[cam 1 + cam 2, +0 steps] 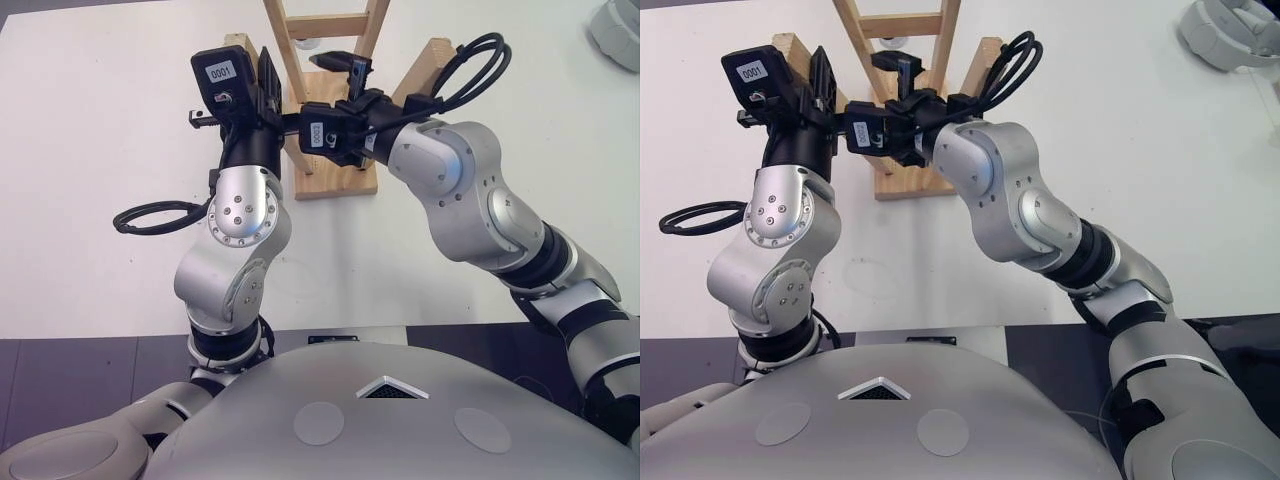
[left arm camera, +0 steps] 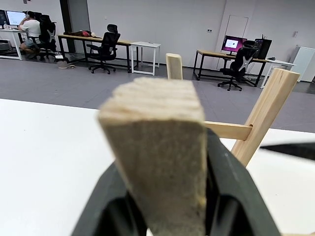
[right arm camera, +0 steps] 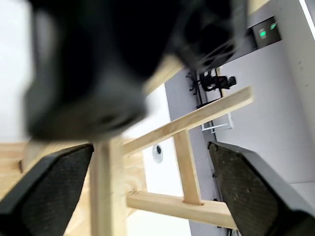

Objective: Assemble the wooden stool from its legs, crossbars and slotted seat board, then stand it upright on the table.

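Note:
The wooden stool lies upside down on the white table (image 1: 100,150), its seat board (image 1: 335,182) flat and its legs (image 1: 283,40) pointing up, joined by a crossbar (image 1: 325,24). My left gripper (image 1: 266,88) is shut on the top of the near left leg; the leg end (image 2: 157,142) sits between the black fingers (image 2: 236,201). My right gripper (image 1: 345,68) hangs just right of it among the legs. Its pads (image 3: 251,191) stand wide open, with a leg (image 3: 106,196) near one pad and crossbars (image 3: 192,120) beyond.
A black cable loop (image 1: 155,215) sticks out to the left from my left arm. A grey-white object (image 1: 615,30) sits at the far right corner. The table's front edge (image 1: 120,336) runs close to my body. Bare table surrounds the stool.

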